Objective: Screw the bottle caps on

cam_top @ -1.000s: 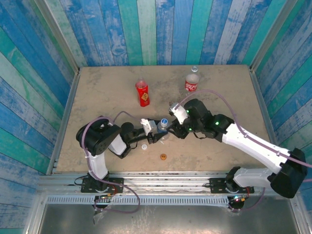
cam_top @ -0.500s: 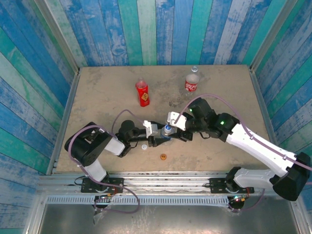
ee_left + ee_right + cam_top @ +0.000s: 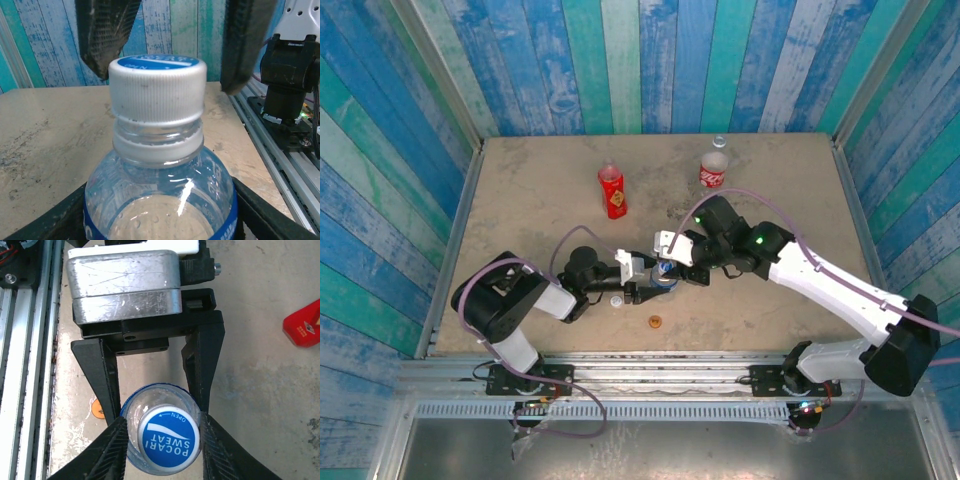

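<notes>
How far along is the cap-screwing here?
Done: none finished for certain. In hand: left gripper clamps the blue-label bottle, blue-topped cap sits on its neck, right gripper jaws flank it. Left: white cap and orange cap lie loose; red bottle and cola bottle wait.

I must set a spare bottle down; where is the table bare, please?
Bare: far left, beyond the red bottle; far right, past the cola bottle. Crowded: front middle, where left hand and right hand meet at the clear bottle, white cap and orange cap beside.
</notes>
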Robot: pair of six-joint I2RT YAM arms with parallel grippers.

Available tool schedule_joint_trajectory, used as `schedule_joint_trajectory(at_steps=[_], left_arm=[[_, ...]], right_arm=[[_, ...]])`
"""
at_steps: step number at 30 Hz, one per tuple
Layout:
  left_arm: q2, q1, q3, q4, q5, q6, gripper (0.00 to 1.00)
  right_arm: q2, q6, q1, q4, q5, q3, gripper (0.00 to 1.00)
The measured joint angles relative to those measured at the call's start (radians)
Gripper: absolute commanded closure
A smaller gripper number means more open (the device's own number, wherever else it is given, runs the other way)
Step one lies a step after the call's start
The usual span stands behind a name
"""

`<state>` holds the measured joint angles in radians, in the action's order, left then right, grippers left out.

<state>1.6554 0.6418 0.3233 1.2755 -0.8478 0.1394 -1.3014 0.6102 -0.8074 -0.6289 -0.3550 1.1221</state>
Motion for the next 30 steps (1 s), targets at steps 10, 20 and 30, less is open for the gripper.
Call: schedule_joint_trajectory(at_steps=[10,20,30], left_arm=[[-0.004,0.002,-0.001,-0.005,0.016,-0.005,0.50],[-0.030,0.032,0.045,-0.093,0.346,-0.031,0.50],[-0.030,0.081,0.134,-0.182,0.543,0.039,0.51]], right_arm=[[-0.008,-0.027,0.005,-0.002,0.009,0.009,0.74],[-0.058,-0.503,-0.012,0.112,0.277,0.028,0.86],[-0.064,-0.949,-0.087,0.137,0.602,0.045,0.63]])
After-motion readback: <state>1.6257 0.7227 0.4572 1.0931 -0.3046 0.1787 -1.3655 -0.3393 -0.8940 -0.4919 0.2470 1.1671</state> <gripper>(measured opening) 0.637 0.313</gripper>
